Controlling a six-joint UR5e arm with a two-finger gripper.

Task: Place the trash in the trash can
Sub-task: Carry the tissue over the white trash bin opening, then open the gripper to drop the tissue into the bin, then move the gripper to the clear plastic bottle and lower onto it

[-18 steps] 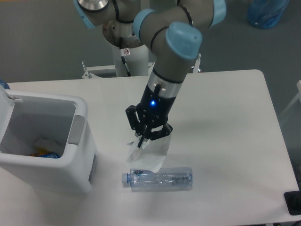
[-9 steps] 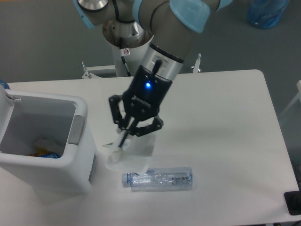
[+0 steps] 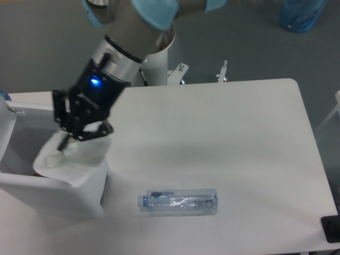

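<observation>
end effector (image 3: 68,139) pinching paper wrapper (image 3: 71,159) | wrapper hanging over trash can (image 3: 79,199) opening | bottle (image 3: 179,201) lying on bench (image 3: 239,138) right of can

You are looking at a robotics lab or test cell: a plain white rectangular bench (image 3: 239,122) stands on a bare grey floor (image 3: 48,48), the grey-and-light-blue robot arm (image 3: 127,32) rises from a white pedestal (image 3: 156,66) behind it, and a blue plastic sack (image 3: 302,15) sits on the floor.
</observation>
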